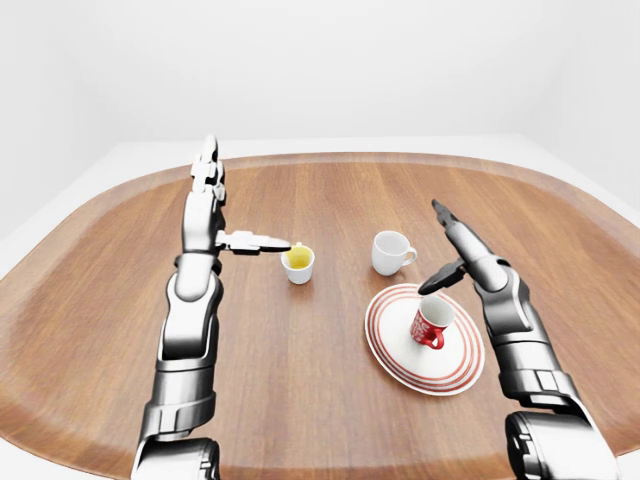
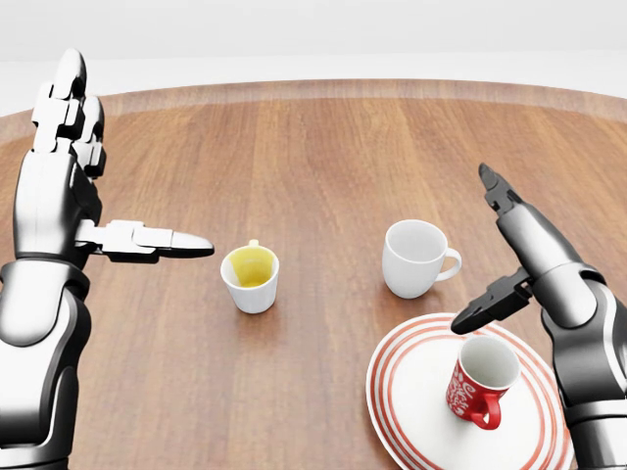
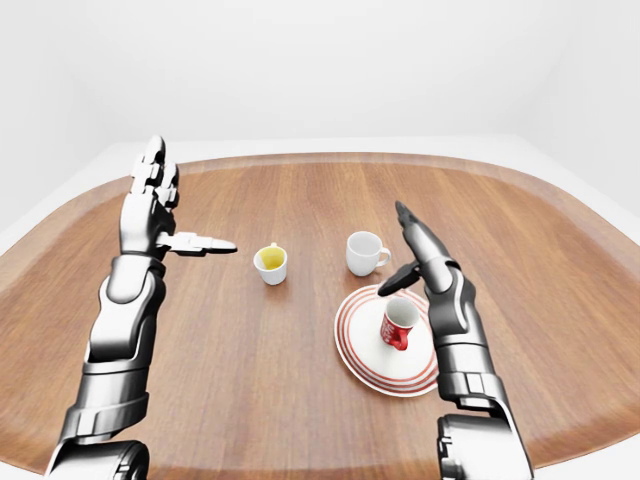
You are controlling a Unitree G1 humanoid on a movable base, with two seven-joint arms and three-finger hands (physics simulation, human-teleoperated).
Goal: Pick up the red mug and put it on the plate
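White walls ring the rounded wooden table (image 1: 300,400); both hands' fingers (image 2: 509,299) are spread, holding nothing.

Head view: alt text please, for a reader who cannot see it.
A red mug stands upright on a red-ringed plate, with the open right hand raised clear above it. A white cup and a yellow-lined cup sit nearby on the wooden table; the open left hand hovers left.

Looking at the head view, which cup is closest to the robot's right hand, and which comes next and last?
From the right hand:
1. Red mug, just below the hand, standing on the striped plate.
2. White cup, to the hand's left; nearly as close, a narrow call.
3. Yellow-lined cup, far left, by the left hand.
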